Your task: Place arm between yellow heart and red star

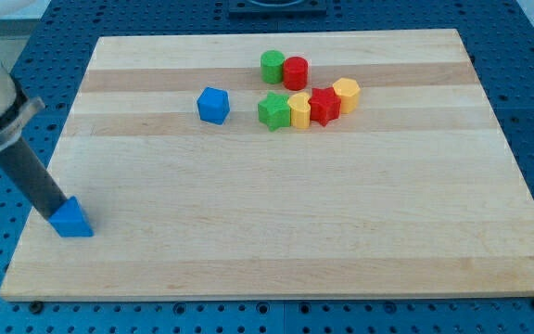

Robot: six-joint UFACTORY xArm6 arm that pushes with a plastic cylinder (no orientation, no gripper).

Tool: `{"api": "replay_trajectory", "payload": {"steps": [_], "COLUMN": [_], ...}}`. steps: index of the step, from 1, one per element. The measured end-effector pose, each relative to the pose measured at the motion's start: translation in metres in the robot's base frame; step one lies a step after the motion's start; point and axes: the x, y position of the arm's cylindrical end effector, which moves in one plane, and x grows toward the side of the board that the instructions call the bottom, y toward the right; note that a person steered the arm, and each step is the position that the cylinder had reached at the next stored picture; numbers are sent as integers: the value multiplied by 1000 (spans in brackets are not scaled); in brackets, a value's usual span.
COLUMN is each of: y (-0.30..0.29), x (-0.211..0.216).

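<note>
The yellow heart (300,110) and the red star (324,106) touch side by side in a row near the view's top centre, heart on the left. My tip (54,214) is far from them, at the board's lower left. It rests against the left side of a blue triangle (71,220), which partly hides its very end. The dark rod slants up to the view's upper left.
A green star (273,111) touches the heart's left side and a yellow hexagon (346,95) touches the red star's right. A green cylinder (273,66) and a red cylinder (295,71) sit just above the row. A blue cube (213,105) lies left of it. The wooden board (276,232) lies on a blue pegboard.
</note>
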Motion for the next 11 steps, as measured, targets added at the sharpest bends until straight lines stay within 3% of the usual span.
{"api": "replay_trajectory", "payload": {"steps": [1,2,3,5,6,7,9,11], "y": [0,0,59,260,330,324,275,267], "x": [6,-15,-77,-85,-122,-174,-193,-182]}}
